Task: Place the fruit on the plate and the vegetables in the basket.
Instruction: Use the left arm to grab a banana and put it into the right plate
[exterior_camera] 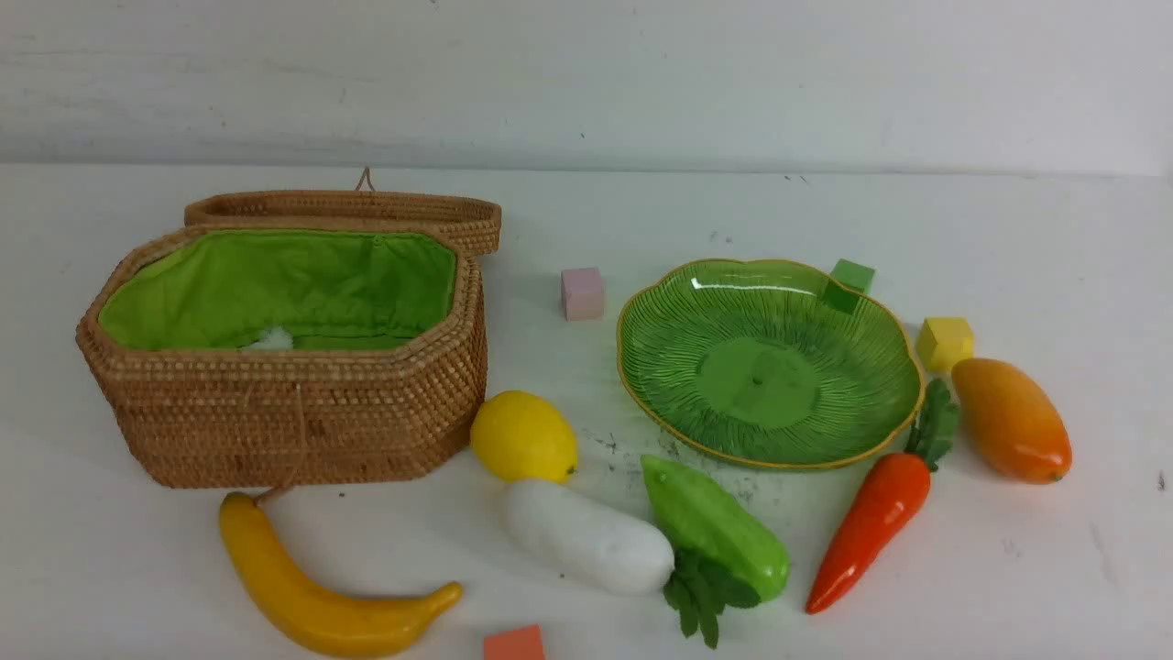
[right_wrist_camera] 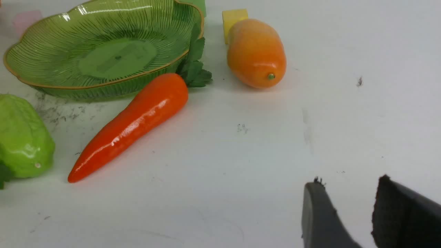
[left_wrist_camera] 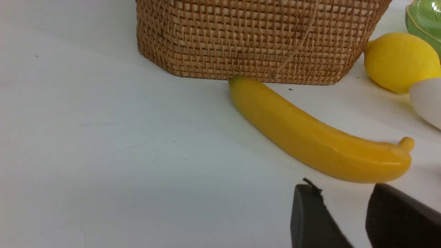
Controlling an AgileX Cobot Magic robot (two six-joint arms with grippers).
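Fruit and vegetables all lie on the bench (exterior_camera: 1054, 568), none of them sorted yet. Your basket (exterior_camera: 293, 431) sits toward the left edge with its lid (exterior_camera: 348, 209) swung back, and the plate (exterior_camera: 770, 362) sits right of the middle.

The banana (exterior_camera: 312, 596) lies along the near edge, one tip touching the basket's base. The lemon (exterior_camera: 522, 435) rests just beside the basket's near right corner and touches the radish (exterior_camera: 586, 536), which lies against the gourd (exterior_camera: 715, 527). The carrot (exterior_camera: 871, 532) points toward the near edge, its leaves against the plate's rim. The mango (exterior_camera: 1013, 417) lies near the plate, on its right-edge side.

A pink cube (exterior_camera: 583, 293) stands between basket and plate. You'll also see a green cube (exterior_camera: 852, 275) at the plate's far rim, a yellow cube (exterior_camera: 944, 342) beside the mango, and an orange cube (exterior_camera: 513, 643) at the near edge.

Your left fingers (left_wrist_camera: 310, 217) stand spread, with bare bench showing between them, near the banana's stem end. Your right fingers (right_wrist_camera: 318, 217) are spread the same way, well apart from the carrot and mango.
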